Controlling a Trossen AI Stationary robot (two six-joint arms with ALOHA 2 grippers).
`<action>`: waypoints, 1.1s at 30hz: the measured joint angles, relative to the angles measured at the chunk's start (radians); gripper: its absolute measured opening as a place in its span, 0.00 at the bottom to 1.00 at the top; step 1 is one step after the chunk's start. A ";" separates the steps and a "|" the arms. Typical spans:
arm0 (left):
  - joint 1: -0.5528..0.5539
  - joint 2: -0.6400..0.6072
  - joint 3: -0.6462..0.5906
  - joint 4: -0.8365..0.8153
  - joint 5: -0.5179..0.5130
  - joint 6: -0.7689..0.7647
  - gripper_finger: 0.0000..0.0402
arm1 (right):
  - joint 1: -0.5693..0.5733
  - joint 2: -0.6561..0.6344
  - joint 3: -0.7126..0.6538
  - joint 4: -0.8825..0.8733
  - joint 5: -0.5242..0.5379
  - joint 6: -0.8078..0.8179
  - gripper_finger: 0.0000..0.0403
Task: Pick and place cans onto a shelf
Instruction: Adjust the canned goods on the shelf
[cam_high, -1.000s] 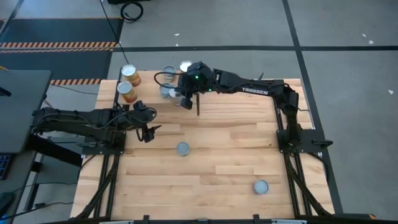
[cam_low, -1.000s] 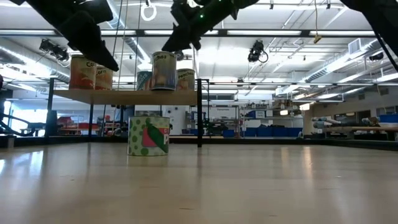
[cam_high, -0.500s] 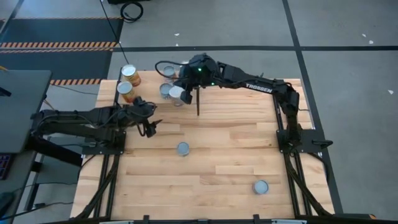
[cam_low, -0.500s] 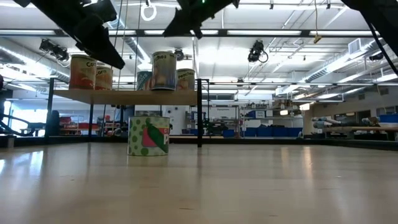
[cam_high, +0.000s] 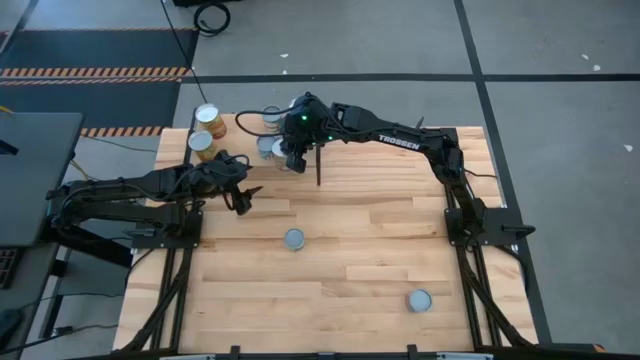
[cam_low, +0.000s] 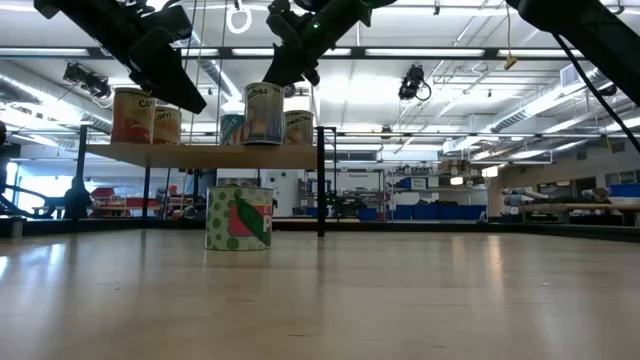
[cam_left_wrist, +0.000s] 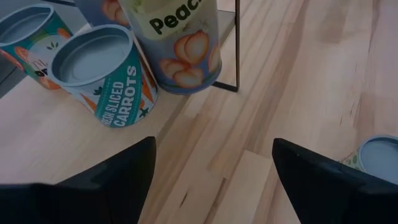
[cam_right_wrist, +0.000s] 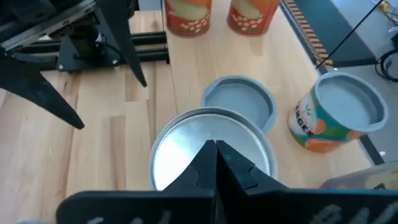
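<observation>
The right end effector (cam_high: 291, 160) is hovering over the cans on the shelf (cam_low: 200, 155) at the far left of the bench (cam_high: 350, 250), its fingers (cam_right_wrist: 214, 163) pressed shut together just above a silver-topped can (cam_right_wrist: 186, 146), gripping nothing. The left end effector (cam_high: 243, 198) is waiting beside the shelf, spread wide and empty. Six cans are standing on the shelf; two more cans (cam_high: 293, 239) (cam_high: 419, 300) are sitting on the bench, well apart.

Tabletop (cam_high: 350, 260): light wood planks, smooth satin finish. Cans (cam_right_wrist: 211, 155): shiny metal lids, glossy printed labels. Shelf (cam_low: 200, 155): light wood board w/ black metal frame.
</observation>
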 joint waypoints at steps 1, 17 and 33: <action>0.000 0.000 0.000 -0.001 0.000 0.000 0.81 | -0.001 0.000 0.000 0.000 0.000 0.000 0.01; 0.000 0.000 0.000 -0.004 0.000 -0.005 0.81 | -0.030 -0.026 0.001 -0.105 0.081 0.015 0.01; 0.000 0.002 0.000 -0.010 -0.035 0.050 0.81 | -0.055 -0.041 -0.001 -0.121 0.081 0.012 0.01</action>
